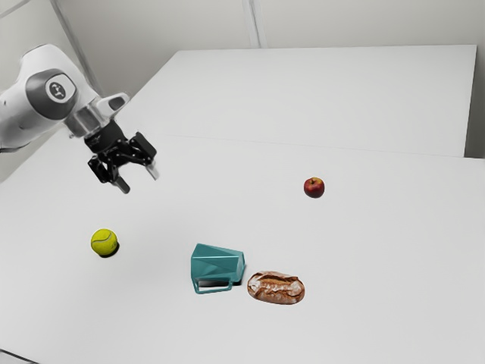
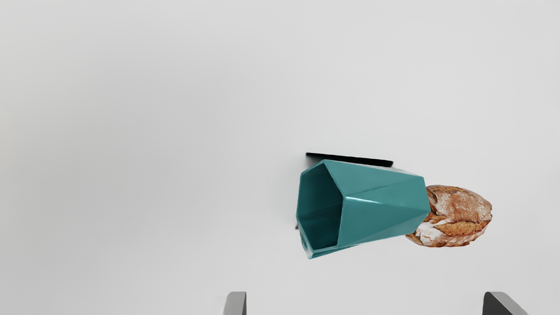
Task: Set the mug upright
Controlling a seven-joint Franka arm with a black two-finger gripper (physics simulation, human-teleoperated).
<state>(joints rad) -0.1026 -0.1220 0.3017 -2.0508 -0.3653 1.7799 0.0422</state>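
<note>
A teal faceted mug (image 1: 217, 264) lies on its side on the white table, its handle toward the exterior view's bottom edge. In the wrist view the mug (image 2: 376, 201) shows its hollow mouth, with its narrower base end toward the bread. My gripper (image 1: 139, 180) is raised above the table at the exterior view's upper left, well away from the mug. Seen from the hand, the gripper (image 2: 365, 302) has its two fingertips wide apart with nothing held between them.
A loaf of bread (image 1: 276, 288) rests close by the mug's base end, also seen in the wrist view as bread (image 2: 459, 218). A tennis ball (image 1: 104, 242) is on the exterior view's left. A red apple (image 1: 314, 187) sits farther back on the table (image 1: 394, 250).
</note>
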